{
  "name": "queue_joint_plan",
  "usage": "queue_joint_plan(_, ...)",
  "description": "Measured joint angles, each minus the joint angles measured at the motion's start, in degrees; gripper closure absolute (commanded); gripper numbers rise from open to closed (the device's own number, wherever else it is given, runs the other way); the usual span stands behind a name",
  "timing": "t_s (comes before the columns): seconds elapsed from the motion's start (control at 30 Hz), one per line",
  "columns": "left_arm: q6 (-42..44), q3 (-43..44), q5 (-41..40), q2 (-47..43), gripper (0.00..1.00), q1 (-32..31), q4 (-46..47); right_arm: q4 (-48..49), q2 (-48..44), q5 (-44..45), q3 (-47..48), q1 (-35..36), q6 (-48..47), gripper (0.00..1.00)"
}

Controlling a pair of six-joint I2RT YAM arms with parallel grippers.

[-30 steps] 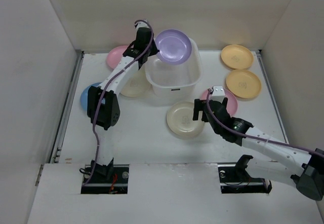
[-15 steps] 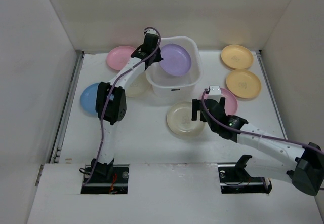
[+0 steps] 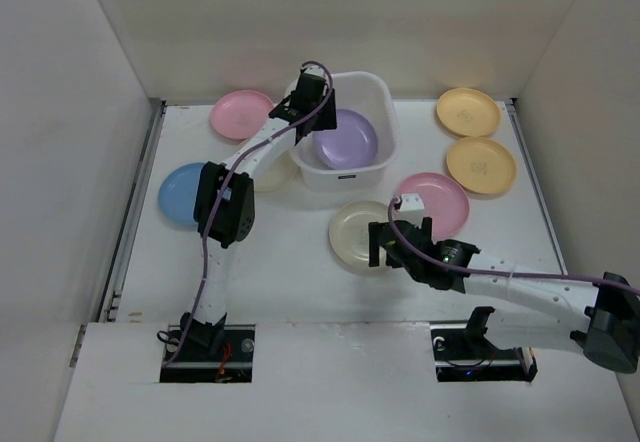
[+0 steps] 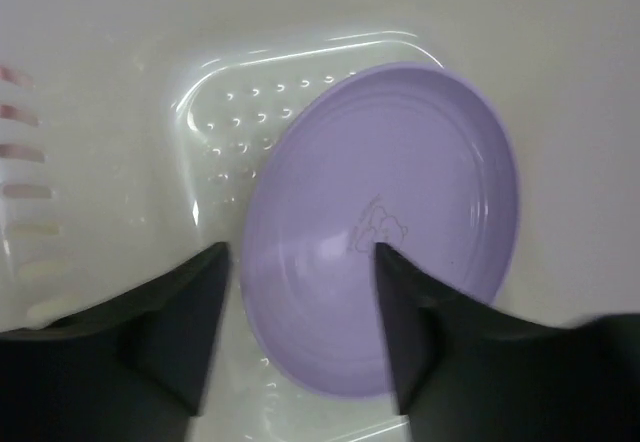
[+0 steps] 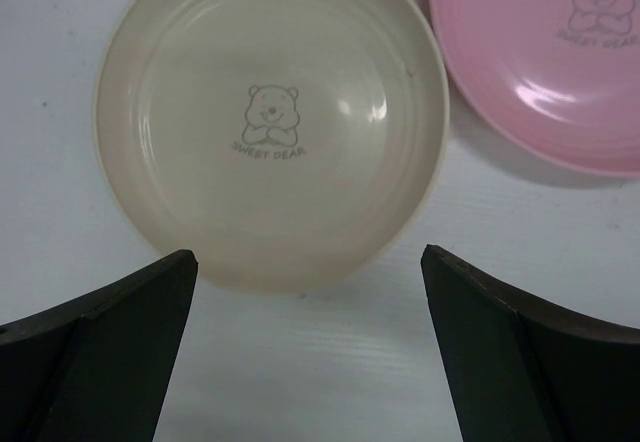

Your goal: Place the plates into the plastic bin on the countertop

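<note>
the purple plate [image 4: 385, 232] was held up over the rim a second ago; now it is down inside the bin [image 3: 375, 165], and your left fingers [image 4: 180, 332] stand apart above it with nothing between them. from the wrist view the plate looks tipped, one edge up against the far wall instead of flat on the floor, though the milky plastic makes that hard to be sure of. either way, that plate counts as delivered and looks to be the first one in.

your right arm has slid back toward you. its right fingers [image 5: 100, 352] are spread wide and empty, and now hover over the near edge of the cream plate [image 5: 270, 122], which lies flat on the bench [image 3: 290, 262] just in front of the bin. the pink plate [image 5: 560, 62] sits just beside it, not overlapping.

so the cream plate is likely your next pick. it is shallow and lies flush, so you will probably need to get one finger under the rim.

still out on the bench: a pink plate at the back left [image 3: 240, 112], a blue plate [image 3: 178, 194], a second cream plate [image 3: 272, 174] partly under the left arm, and two yellow plates [image 3: 468, 110] on the right.
</note>
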Motion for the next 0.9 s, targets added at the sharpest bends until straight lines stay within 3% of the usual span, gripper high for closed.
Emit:
queue_joint_plan(0.1, 0.92, -0.02, -0.44, -0.11, 0.14, -0.72, 0.48, -1.29, 0.42, -0.37, -1.09, 1.25, 3.3, 0.01)
queue_joint_plan(0.13, 1.14, -0.07, -0.7, -0.33, 0.0, -1.09, 0.48, -1.77, 0.87, -0.55, -1.38, 1.36, 4.37, 0.02)
queue_joint_plan(0.33, 2.86, -4.5, -3.21, -7.98, 0.0, -4.76, 1.79, -2.62, 5.14, -1.11, -2.45, 1.01, 11.58, 0.07)
queue_joint_plan(0.63, 3.04, -27.61, -10.05, -40.33, 0.0, -10.19, 12.17, 2.95, 6.97, -1.51, -7.67, -6.29, 22.1, 0.17)
queue_joint_plan(0.77, 1.81, -38.62, -13.66, -49.79, 0.0, -10.23, 15.65, 5.7, 10.01, -2.38, -8.46, -8.35, 24.46, 0.33)
queue_joint_plan(0.9, 0.13, -48.76, -16.11, -53.88, 0.0, -10.08, 15.72, 9.53, 11.72, -2.67, -8.46, -8.87, 25.86, 0.53)
